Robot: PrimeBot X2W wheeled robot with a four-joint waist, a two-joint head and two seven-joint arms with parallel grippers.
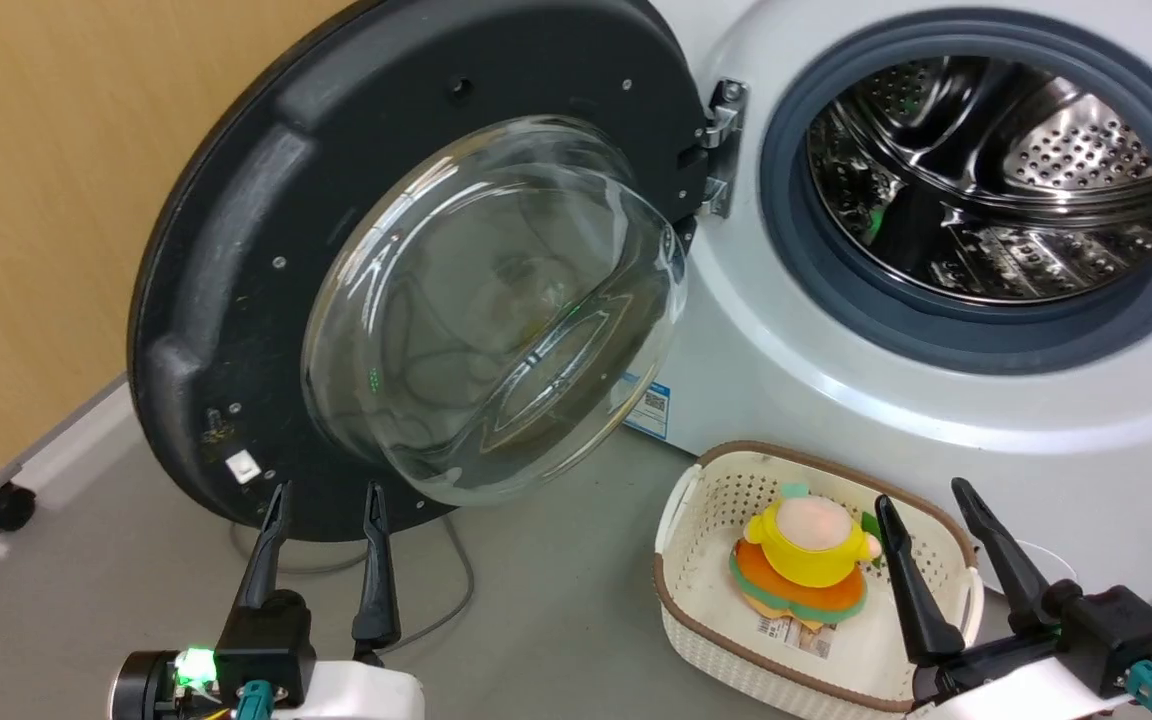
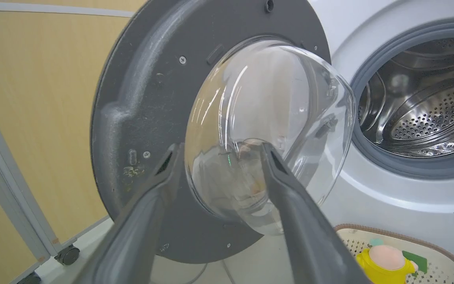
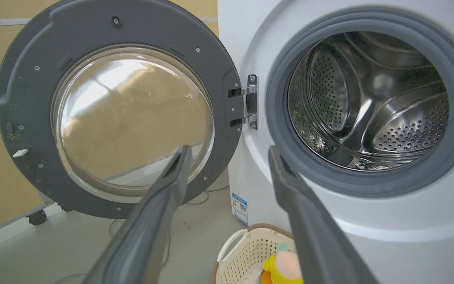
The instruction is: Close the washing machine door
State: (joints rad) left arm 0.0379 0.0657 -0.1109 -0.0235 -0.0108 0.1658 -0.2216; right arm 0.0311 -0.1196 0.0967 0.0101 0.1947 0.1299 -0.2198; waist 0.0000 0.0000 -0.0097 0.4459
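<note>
- The left gripper is at the lower left of the head view. Its two dark fingers are moderately spread with nothing between them.
- Their tips are raised before the lower rim of the washing machine door. Whether they touch it cannot be told.
- The right gripper is at the lower right. Its two fingers are about as far apart and also empty.
- They hang over the near right corner of one white plastic basket without touching it. In the right wrist view they point at the machine front between hinge and drum.
- The basket has a brown rim and stands on the grey floor, just before the washing machine.
- One plush toy, yellow with an orange and green base, lies in the basket.
- One grey cable runs across the floor under the door.
- The single door stands wide open, swung out to the left of the machine. Its inner face and its one bulging glass bowl are turned towards the robot.
- One metal hinge joins the door's right edge to the machine front.
- One blue sticker sits low on the machine front, beside the bowl.
- One grey rubber gasket rings the open mouth, around one perforated steel drum.
- Behind the door stands a wood-toned wall panel, with black casters at its foot.
</note>
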